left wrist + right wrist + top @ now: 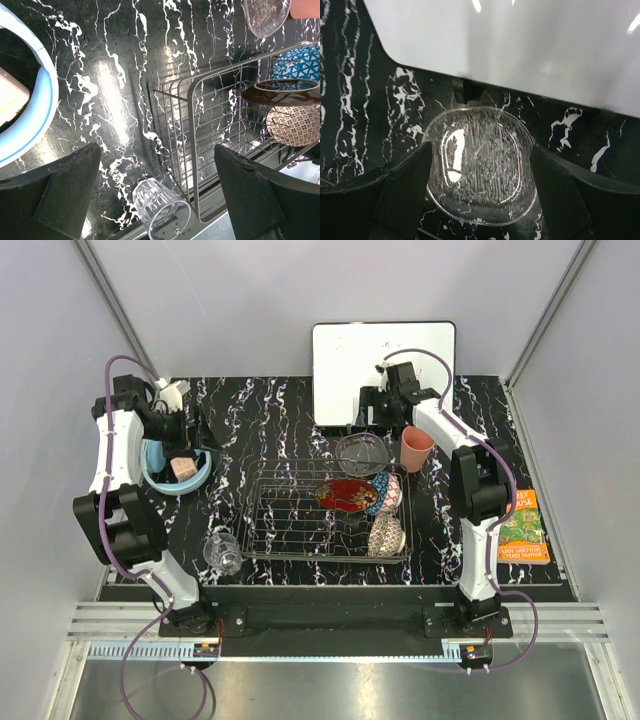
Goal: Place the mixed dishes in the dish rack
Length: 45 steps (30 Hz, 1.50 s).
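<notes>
The chrome wire dish rack (300,525) stands mid-table. On its right side it holds the red lacquer bowl (347,494), the blue patterned bowl (387,490) and the beige lattice bowl (386,535). The clear glass bowl (361,453) sits on the table behind the rack, with the pink cup (416,448) to its right. The small clear glass (222,551) stands left of the rack and shows in the left wrist view (161,208). My right gripper (481,155) is open above the glass bowl (480,165), a finger on each side. My left gripper (157,155) is open and empty, high above the table.
A white board (383,360) stands at the back, just behind my right gripper (372,412). A light blue dish (160,475) holding a pink sponge (183,468) sits at the left, below my left gripper (195,430). A book (524,527) lies at the right edge.
</notes>
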{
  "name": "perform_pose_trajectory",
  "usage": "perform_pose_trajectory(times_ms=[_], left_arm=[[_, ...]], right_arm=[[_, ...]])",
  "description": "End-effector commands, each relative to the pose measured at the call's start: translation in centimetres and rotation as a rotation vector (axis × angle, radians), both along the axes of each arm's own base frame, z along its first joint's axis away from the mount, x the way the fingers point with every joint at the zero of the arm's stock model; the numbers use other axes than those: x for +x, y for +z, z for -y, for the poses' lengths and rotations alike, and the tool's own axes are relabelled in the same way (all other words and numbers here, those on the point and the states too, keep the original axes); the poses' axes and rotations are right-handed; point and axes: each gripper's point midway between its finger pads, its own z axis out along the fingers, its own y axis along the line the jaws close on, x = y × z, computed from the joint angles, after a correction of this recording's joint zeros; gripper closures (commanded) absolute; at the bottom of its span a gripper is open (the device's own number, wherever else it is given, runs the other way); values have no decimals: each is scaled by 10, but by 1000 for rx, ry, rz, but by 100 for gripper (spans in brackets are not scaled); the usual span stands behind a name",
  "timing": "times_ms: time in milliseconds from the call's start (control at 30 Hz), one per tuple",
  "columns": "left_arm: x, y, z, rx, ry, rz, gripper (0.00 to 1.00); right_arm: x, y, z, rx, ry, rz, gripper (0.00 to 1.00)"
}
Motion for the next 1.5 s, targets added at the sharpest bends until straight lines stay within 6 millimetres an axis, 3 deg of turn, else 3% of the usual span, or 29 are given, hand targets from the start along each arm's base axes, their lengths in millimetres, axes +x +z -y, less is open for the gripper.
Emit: perform_pose_trajectory(times_ms=[0,333,633,867,967,1000,1200,1233,1400,1467], left_arm=[[5,19,-1,-3,13,49,1],[-1,24,3,-14,-11,71,1],[-3,26,1,3,-17,83,1],[-1,26,1,2,-14,84,1],[-1,28,1,5,-15,88,1],[-1,28,1,9,-16,90,1],[-2,28,0,20,-16,91,1],[-3,28,-1,20,-15,90,1],[-4,27,0,19,-16,88,1],[-5,25,0,19,-14,82,1]], right_arm=[[-8,-16,8,10,-15,-42,14],[-26,-57,18,15,-56,-145,15],[-28,-80,9,64,-49,-213,19],[-36,-93,-6,144,-30,-287,40],[-39,-98,-9,162,-25,-308,53],[-40,-99,-9,164,-23,-311,65],[-42,-101,-10,171,-27,-324,91],[-42,-99,-11,172,-25,-319,100],[-40,-77,-14,208,-3,-278,100],[-39,-54,-21,244,29,-236,100]])
